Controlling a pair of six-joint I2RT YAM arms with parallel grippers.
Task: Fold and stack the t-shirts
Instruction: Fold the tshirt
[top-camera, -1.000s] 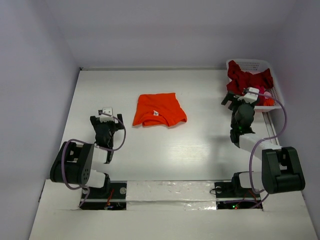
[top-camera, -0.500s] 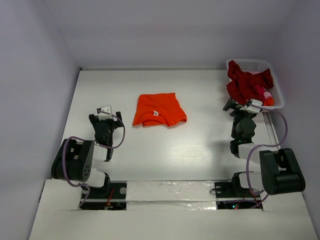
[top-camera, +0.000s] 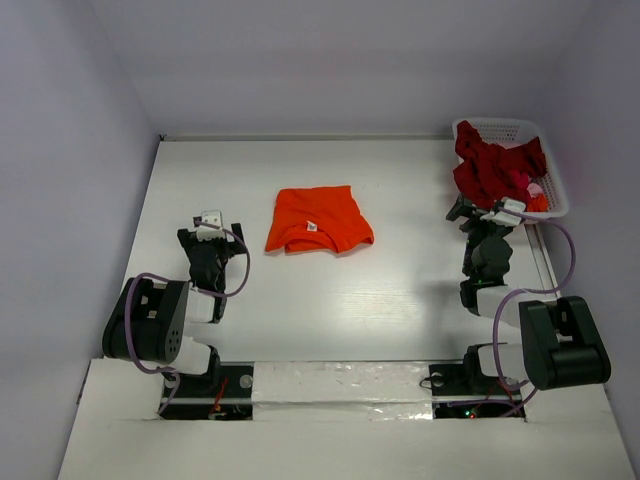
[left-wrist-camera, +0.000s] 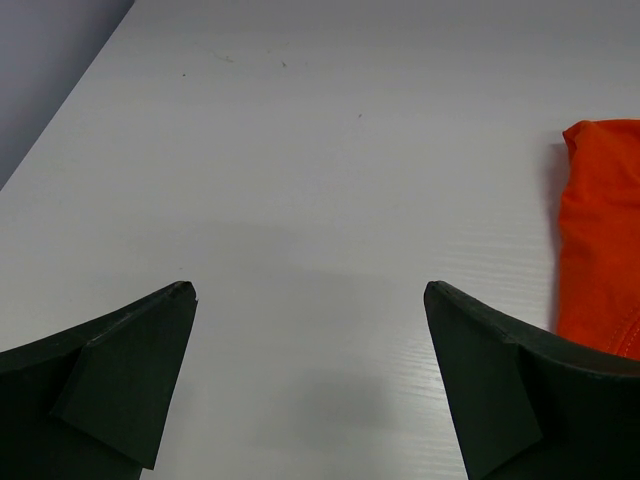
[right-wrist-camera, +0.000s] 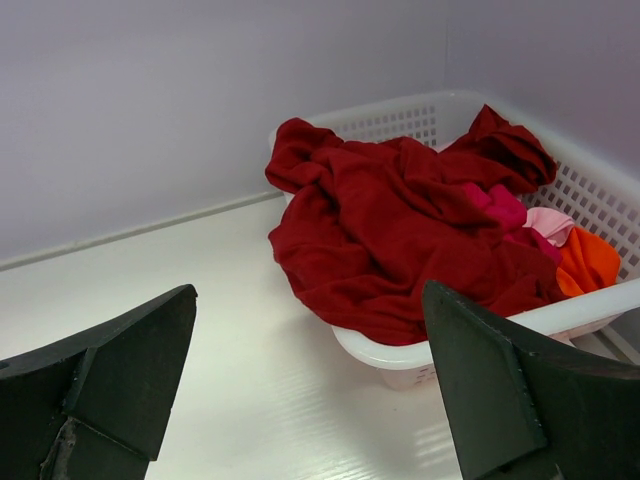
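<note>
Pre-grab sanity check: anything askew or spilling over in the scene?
The dark red t-shirt is crumpled and spills over the near rim of the white basket. The folded orange t-shirt lies slightly skewed on the table. Nothing looks damaged.

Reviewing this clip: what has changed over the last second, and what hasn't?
The right gripper drew back from the basket toward its base, then stopped. The left gripper barely moved. Both stayed open and empty; nothing was grasped or released. The orange t-shirt and the dark red t-shirts in the basket did not move.
</note>
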